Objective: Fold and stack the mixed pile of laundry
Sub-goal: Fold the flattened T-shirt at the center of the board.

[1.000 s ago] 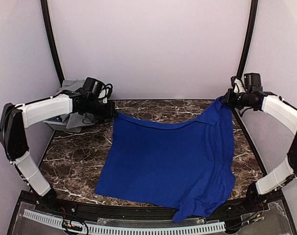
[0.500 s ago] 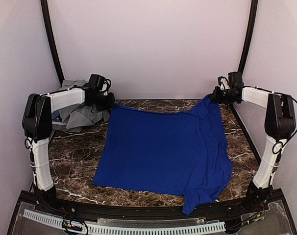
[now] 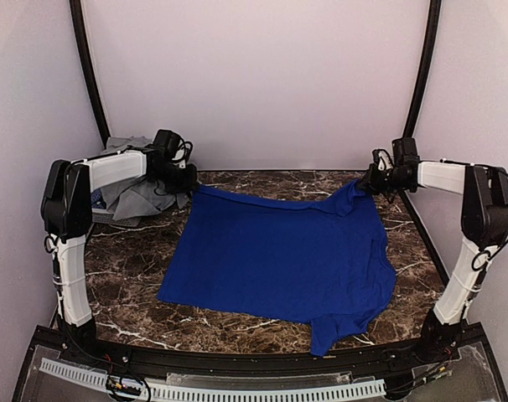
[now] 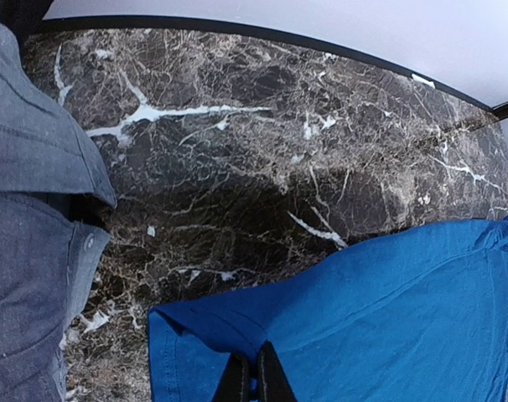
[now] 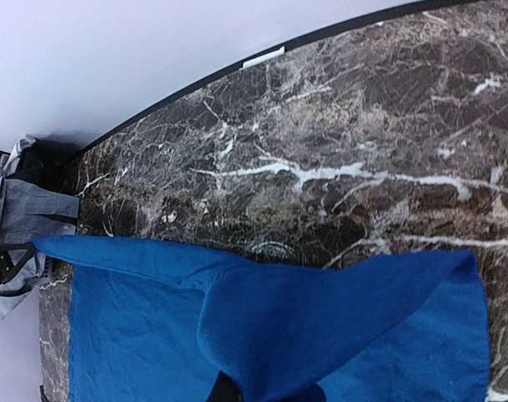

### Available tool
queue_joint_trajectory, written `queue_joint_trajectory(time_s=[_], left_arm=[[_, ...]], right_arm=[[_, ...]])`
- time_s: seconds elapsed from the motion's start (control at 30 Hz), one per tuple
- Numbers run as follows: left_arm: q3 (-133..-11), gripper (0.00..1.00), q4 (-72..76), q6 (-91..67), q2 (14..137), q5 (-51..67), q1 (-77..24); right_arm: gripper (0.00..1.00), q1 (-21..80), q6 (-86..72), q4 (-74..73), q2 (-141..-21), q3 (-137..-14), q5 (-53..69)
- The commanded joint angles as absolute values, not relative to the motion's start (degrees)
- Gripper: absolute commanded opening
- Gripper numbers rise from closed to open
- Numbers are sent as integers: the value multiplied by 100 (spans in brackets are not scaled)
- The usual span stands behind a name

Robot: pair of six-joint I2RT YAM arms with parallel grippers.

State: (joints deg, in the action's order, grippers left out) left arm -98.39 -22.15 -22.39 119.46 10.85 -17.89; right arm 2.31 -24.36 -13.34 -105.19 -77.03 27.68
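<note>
A royal-blue T-shirt [image 3: 275,260] lies spread over the marble table, its far edge held up between both arms. My left gripper [image 3: 191,180] is shut on the shirt's far-left corner; in the left wrist view its fingers [image 4: 256,378] pinch a fold of blue cloth [image 4: 363,318]. My right gripper [image 3: 370,182] is shut on the far-right corner, where the fabric bunches; in the right wrist view the blue cloth [image 5: 321,327] drapes over its fingers and hides them. The rest of the mixed laundry pile, grey garments [image 3: 132,197], sits at the far left.
A grey collared garment [image 4: 28,243] hangs beside the left gripper over the table's left edge. Bare marble [image 3: 124,264] shows left of the shirt and a narrow strip [image 3: 413,243] to its right. The shirt's near sleeve [image 3: 329,335] reaches the table's front edge.
Both grippers have come down toward the table at the far edge, and the shirt has settled flatter and slid away from the front edge. The right gripper moved slightly left.
</note>
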Motion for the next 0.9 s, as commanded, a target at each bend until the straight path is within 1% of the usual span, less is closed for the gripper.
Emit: queue_joint_trajectory(time_s=[0.0, 0.23, 0.4, 0.63, 0.87], left_arm=[[-9634, 0, -2597, -2108, 11646, 1209, -1761], [-9654, 0, -3244, -1908, 11251, 966, -1749], [-9826, 0, -3886, -1581, 11173, 712, -1748], [-9722, 0, -4331, -1319, 11167, 753, -1740], [-9384, 0, -4206, -1279, 11474, 643, -1740]], right_arm=[[0, 217, -2655, -1186, -9963, -7266, 3054], [0, 220, -2845, -1741, -9056, -6816, 3015], [0, 215, -2993, -1887, -8475, -6093, 3042], [0, 220, -3138, -1817, -7915, -5060, 3060], [0, 225, -3323, -1452, -7997, -4415, 3279]])
